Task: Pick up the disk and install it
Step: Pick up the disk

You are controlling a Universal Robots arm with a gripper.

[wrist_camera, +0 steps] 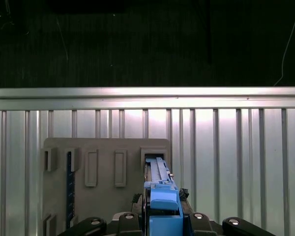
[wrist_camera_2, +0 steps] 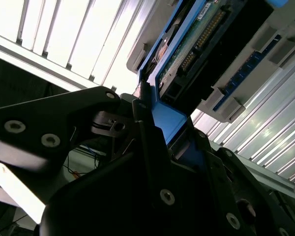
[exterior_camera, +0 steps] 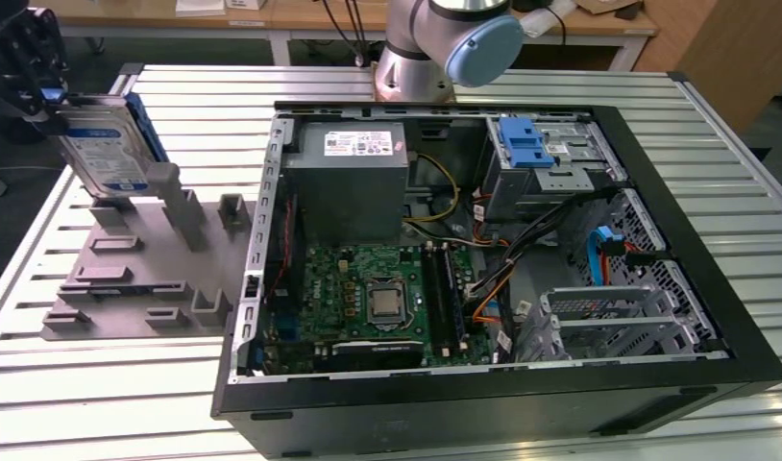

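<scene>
The disk [exterior_camera: 103,144], a silver drive with a white-and-blue label in a blue carrier, stands upright at the exterior view's far left, over the back of the grey slotted fixture [exterior_camera: 134,279]. My gripper [exterior_camera: 42,94] is shut on its upper end. In both wrist views the blue carrier edge [wrist_camera_2: 169,120] [wrist_camera: 162,196] sits clamped between the black fingers [wrist_camera_2: 142,132]. The disk's lower end reaches a slot of the fixture [wrist_camera: 105,147]; I cannot tell whether it is still seated there.
The open computer case [exterior_camera: 698,240] lies to the exterior view's right of the fixture, with a grey power supply box [exterior_camera: 353,182], a motherboard [exterior_camera: 378,298] and a blue-latched drive cage [exterior_camera: 539,144] at its far corner. All rests on a slatted metal table [exterior_camera: 109,384]. The arm's base [exterior_camera: 417,58] stands behind the case.
</scene>
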